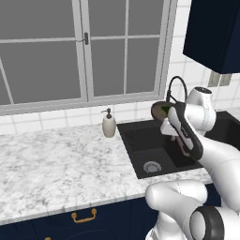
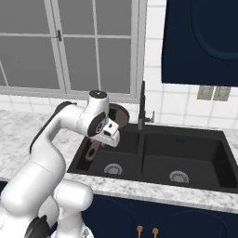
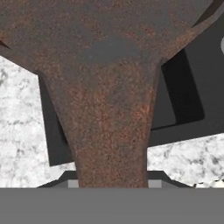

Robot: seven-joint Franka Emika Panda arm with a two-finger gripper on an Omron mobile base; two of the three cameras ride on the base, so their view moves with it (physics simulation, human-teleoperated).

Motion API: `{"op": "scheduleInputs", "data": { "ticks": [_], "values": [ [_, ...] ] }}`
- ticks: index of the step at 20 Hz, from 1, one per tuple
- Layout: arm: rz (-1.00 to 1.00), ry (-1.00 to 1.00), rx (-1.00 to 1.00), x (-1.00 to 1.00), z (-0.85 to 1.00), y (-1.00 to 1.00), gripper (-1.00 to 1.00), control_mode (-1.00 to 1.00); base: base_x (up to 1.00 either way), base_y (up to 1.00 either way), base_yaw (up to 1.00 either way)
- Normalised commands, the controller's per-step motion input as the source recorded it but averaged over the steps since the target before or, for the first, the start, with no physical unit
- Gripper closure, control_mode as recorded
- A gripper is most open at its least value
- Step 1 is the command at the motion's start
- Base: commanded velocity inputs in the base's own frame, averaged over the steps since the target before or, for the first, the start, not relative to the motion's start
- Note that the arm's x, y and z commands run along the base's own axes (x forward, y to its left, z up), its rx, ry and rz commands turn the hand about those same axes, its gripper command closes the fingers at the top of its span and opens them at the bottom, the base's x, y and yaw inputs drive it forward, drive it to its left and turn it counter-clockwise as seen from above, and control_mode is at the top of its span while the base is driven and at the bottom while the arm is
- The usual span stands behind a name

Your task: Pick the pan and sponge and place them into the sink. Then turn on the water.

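The dark brown pan hangs tilted on edge over the left basin of the black sink. Its rusty handle runs down toward the basin. My gripper is shut on that handle, and its fingertips show on either side of it. A green patch, the sponge, shows against the pan's inner face. The dark gooseneck faucet stands just behind the pan, and I see no water stream from it.
A beige soap dispenser stands on the marble counter left of the sink. A window lines the back wall. Dark cabinets hang at the upper right. Each basin has a round metal drain.
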Motion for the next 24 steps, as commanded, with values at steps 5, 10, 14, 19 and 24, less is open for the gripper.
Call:
{"op": "scheduleInputs", "data": {
  "ticks": [5, 10, 14, 19, 24],
  "values": [
    [0.0, 0.0, -0.01, 0.28, 0.0, -0.09, 1.0, -1.0, 0.0, 0.0, 0.0],
    [0.0, 0.0, -0.06, 0.21, 0.0, 0.0, 1.0, -1.0, 0.0, 0.0, 0.0],
    [0.0, 0.0, -0.07, 0.03, 0.0, -0.06, 1.0, -1.0, 0.0, 0.0, 0.0],
    [0.0, 0.0, -0.02, 0.0, 0.0, -0.04, 1.0, -1.0, 0.0, 0.0, 0.0],
    [0.0, 0.0, 0.0, 0.0, 0.0, 0.0, 1.0, -1.0, 0.0, 0.0, 0.0]
  ]
}}
